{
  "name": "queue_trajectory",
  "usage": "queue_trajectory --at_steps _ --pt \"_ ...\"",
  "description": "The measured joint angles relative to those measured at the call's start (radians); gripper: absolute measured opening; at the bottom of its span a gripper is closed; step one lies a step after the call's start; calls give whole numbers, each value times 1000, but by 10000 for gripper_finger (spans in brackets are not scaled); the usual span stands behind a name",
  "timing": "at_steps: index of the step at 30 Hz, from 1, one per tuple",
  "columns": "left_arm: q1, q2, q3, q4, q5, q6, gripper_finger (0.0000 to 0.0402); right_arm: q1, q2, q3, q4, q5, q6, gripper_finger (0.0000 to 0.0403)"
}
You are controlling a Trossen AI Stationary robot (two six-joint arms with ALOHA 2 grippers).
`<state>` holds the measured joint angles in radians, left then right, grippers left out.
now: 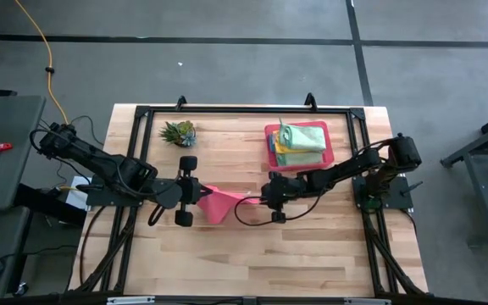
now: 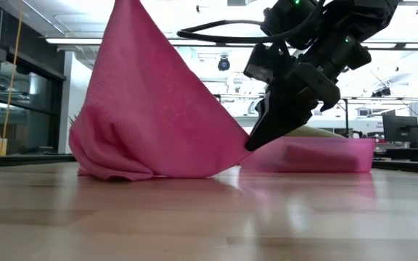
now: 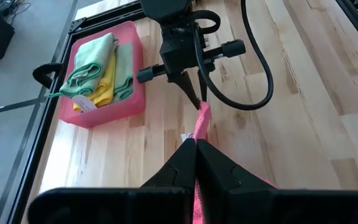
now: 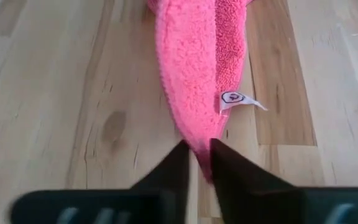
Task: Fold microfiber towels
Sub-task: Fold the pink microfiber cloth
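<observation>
Near the bench's middle, the pink towel is held stretched between the left gripper and right gripper, each pinched on a corner, apparently. Soft and limp, it should be gripped by corners; other towels are stacked in the tray

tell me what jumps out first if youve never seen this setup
The pink towel, pinched between both grippers at mid-table and hanging in a peak down to the wood. The left gripper holds one end, the right gripper the other. Behind them, a pink tray holds folded green and yellow towels.
</observation>
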<state>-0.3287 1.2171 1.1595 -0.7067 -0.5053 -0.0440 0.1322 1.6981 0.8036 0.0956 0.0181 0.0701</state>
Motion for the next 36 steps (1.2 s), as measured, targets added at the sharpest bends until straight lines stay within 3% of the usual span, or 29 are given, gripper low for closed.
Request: queue_trajectory --at_steps 3,36 --pt "0 0 0 0 0 1 0 -1 0 0 0 -12 18 9" --pt "0 0 0 -8 -4 -6 0 -1 -4 0 -1 -27 64 0"
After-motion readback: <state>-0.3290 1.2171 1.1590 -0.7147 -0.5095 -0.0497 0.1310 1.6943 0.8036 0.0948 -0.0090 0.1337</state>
